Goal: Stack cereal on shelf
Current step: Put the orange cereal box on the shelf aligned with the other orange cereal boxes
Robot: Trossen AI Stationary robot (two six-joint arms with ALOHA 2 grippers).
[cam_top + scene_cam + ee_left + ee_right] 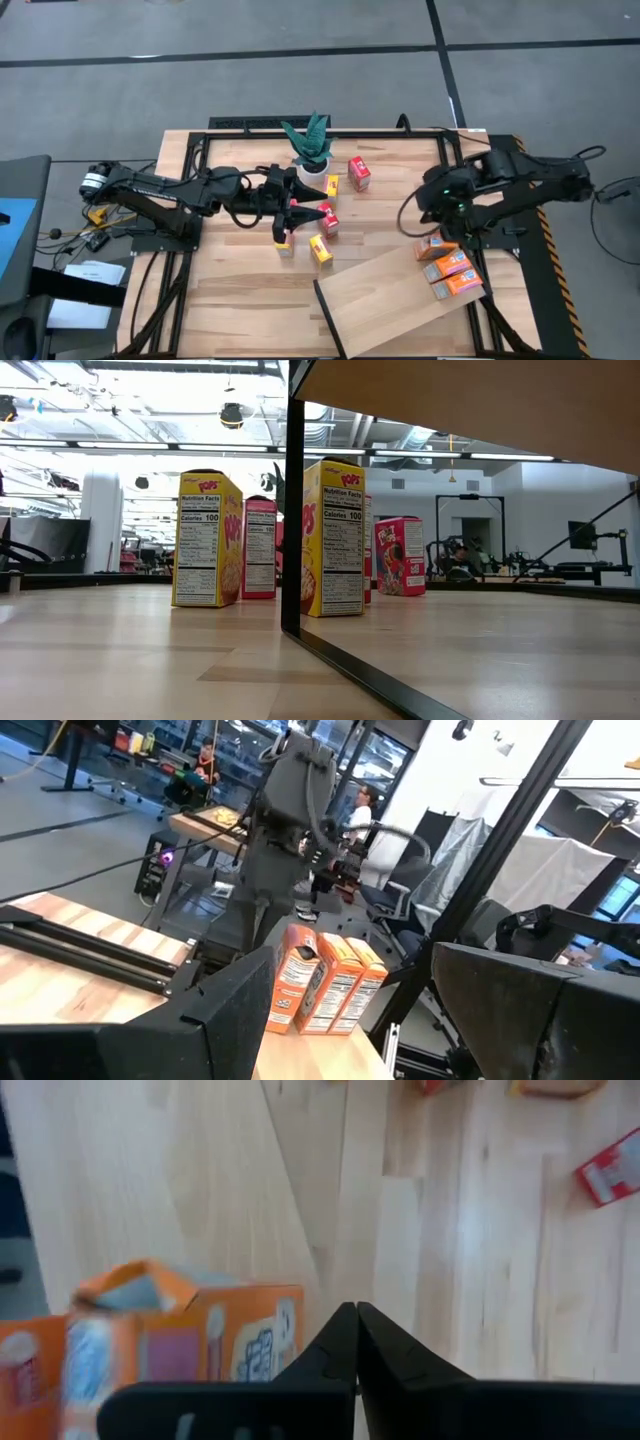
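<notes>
Step in hand, judged: a pick between placements; three orange cereal boxes already stand on the pale shelf board; right gripper hovers just above them, fingers together, empty.

Left gripper, fingers apart, is held high above the yellow Pops boxes mid-table; nothing visibly clamped.

Next: close on one box, lift clear.

Obstacles: potted plant and red box close by.

— What surrounds the table?
— A grey floor crossed by dark lines.
— And farther back?
— White ceiling lights (long strips), a white column, and office chairs.
</notes>
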